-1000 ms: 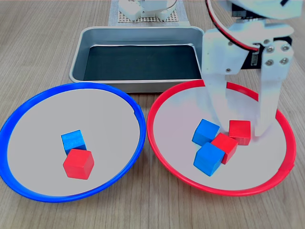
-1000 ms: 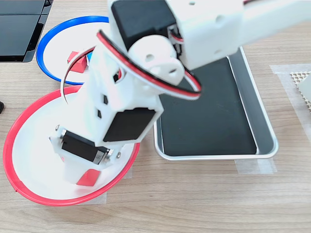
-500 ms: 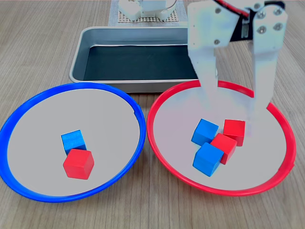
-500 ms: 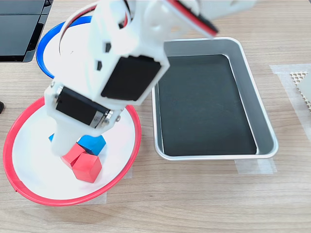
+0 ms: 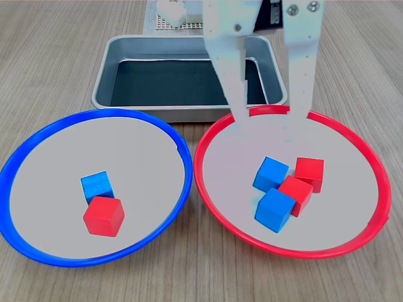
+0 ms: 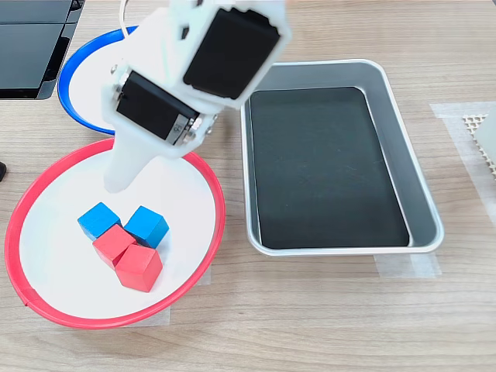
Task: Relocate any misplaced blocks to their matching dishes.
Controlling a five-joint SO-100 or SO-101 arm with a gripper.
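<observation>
**Over the red dish: gripper lifted off, nothing picked up**

Above the back edge of the red-rimmed dish (image 5: 291, 189), the gripper (image 5: 267, 123) now hangs with its fingers (image 5: 234, 75) spread apart and nothing between them. A second ago it was down among the cubes at the first exterior view's right side of the pile; since then it has come up and drifted toward the silver tray (image 5: 182, 78). The cluster looks only slightly nudged, so as far as I can judge no block has been sorted in this stretch.

Where things sit: the red dish holds two blue blocks (image 5: 271, 174) (image 5: 275, 210) and two red blocks (image 5: 309, 173) (image 5: 296, 194), all packed touching each other. The blue-rimmed dish (image 5: 94, 182) has one blue block (image 5: 97, 186) with a red block (image 5: 104, 216) right against it. So by my count three cubes are in the wrong dish.

Room to move: the blue cubes are on the first exterior view's left side of the pile, and that side is open dish floor, so coming in from there looks easiest. The tight spots are the faces pressed against the red cubes. The dish rims nearly touch each other, and the tray wall sits just behind both.
</observation>
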